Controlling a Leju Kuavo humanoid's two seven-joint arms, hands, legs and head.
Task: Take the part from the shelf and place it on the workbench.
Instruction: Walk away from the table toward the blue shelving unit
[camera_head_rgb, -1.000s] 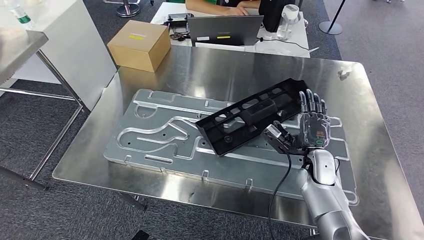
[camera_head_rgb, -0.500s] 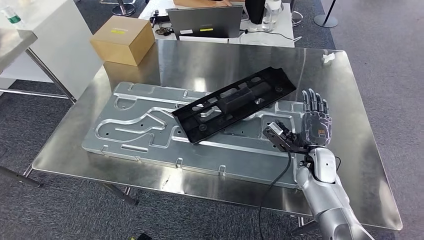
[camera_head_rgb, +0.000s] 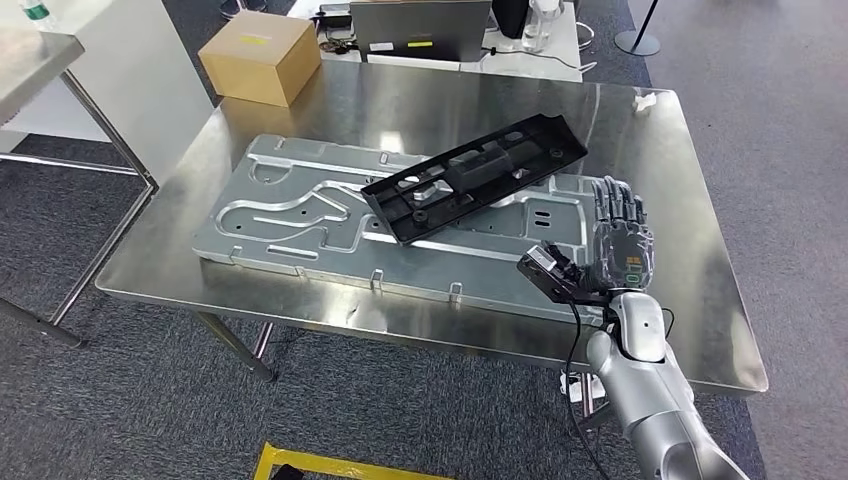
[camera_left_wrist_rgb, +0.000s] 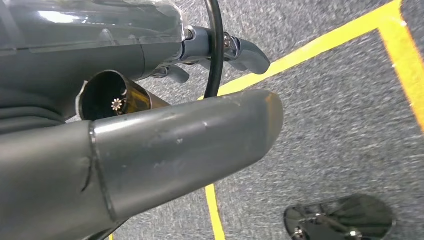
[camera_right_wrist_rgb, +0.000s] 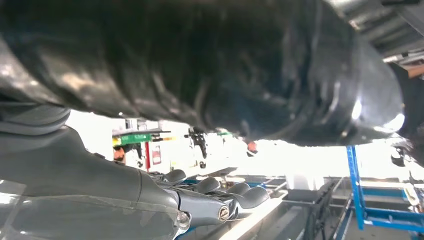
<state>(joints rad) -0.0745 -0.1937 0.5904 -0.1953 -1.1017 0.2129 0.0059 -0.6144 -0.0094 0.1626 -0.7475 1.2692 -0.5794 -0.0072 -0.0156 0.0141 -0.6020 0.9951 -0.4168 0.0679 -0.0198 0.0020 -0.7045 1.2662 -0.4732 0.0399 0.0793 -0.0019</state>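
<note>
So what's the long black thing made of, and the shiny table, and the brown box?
The long black part looks like moulded plastic: matte black, with cut-out holes and ribs. The table seems to be steel or another polished metal: silvery, mirroring things above it. The brown box looks like cardboard: dull tan, with a yellow label.

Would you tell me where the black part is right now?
In the head view, the black part lies slantwise on the grooved metal plate atop the workbench, beyond the right hand.
</note>
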